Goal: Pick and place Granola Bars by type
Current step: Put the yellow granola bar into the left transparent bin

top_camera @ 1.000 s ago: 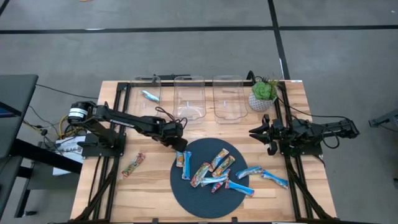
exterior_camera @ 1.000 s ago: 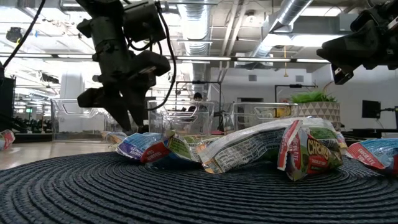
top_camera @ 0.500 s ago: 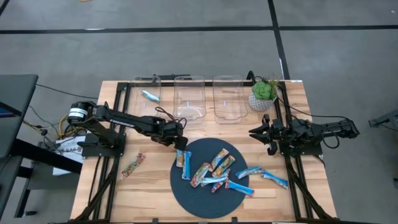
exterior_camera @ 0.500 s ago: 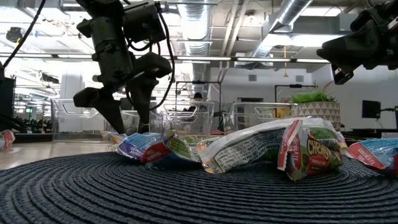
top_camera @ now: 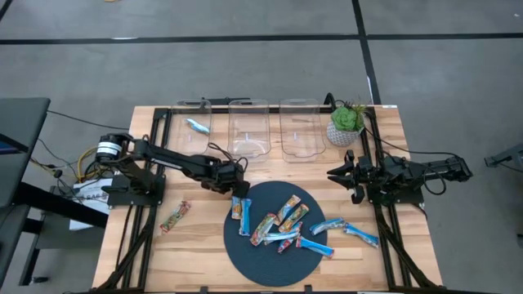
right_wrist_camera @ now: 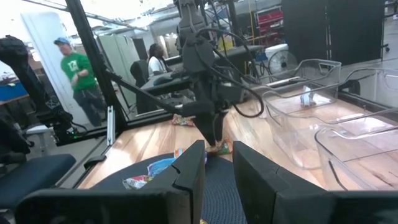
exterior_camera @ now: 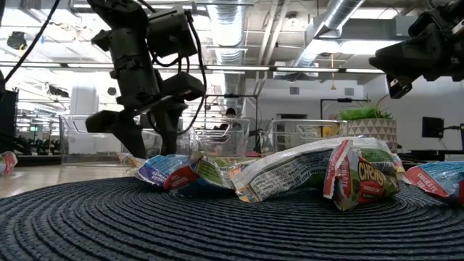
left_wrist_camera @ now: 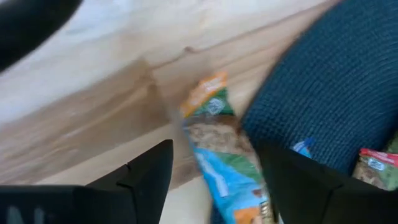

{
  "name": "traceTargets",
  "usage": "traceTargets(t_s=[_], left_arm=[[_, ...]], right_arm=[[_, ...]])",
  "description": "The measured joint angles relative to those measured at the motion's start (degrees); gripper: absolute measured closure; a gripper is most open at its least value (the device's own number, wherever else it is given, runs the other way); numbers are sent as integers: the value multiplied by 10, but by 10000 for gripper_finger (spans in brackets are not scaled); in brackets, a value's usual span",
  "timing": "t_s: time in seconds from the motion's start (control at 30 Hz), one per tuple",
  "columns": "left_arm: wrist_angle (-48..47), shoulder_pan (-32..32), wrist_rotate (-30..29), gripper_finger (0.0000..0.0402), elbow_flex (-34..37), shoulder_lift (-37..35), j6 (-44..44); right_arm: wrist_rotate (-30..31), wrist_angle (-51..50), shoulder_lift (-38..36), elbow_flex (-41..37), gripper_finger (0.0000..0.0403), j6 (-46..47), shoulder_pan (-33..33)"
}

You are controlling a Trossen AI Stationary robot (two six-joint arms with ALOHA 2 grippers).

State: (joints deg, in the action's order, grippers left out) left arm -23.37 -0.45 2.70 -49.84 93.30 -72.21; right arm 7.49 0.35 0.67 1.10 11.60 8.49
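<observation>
Since a second ago the left gripper (top_camera: 238,189) has spread its fingers and now straddles a multicoloured bar (left_wrist_camera: 219,146) at the round mat's (top_camera: 323,265) edge, long axis running between them. The right gripper (top_camera: 337,175) waits far off, nearly closed, empty.

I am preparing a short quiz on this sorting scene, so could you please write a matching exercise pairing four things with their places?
Things:
1. small potted green plant
2. blue-wrapped granola bar in a clear plastic bin
3. multicoloured granola bar lying alone
4. left hand

Places:
A. bare wood left of the round dark woven mat
B. leftmost bin
C. mat's upper-left edge, open above a bar
D. table's far right corner

Pairs: 1-D, 2-B, 3-A, 4-C
</observation>
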Motion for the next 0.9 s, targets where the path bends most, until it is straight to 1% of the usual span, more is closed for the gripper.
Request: traceTargets(t_s=[0.33,0.53,0.67,0.9], left_arm=[[17,-5,7,183,-3,39,5],[17,-7,-1,196,-3,43,19],[15,-7,-1,221,-2,43,29],[10,-7,-3,281,-1,44,41]], right_arm=[[0,1,6,0,326,0,0],[0,1,6,0,326,0,0],[0,1,5,0,326,0,0],[0,1,5,0,326,0,0]])
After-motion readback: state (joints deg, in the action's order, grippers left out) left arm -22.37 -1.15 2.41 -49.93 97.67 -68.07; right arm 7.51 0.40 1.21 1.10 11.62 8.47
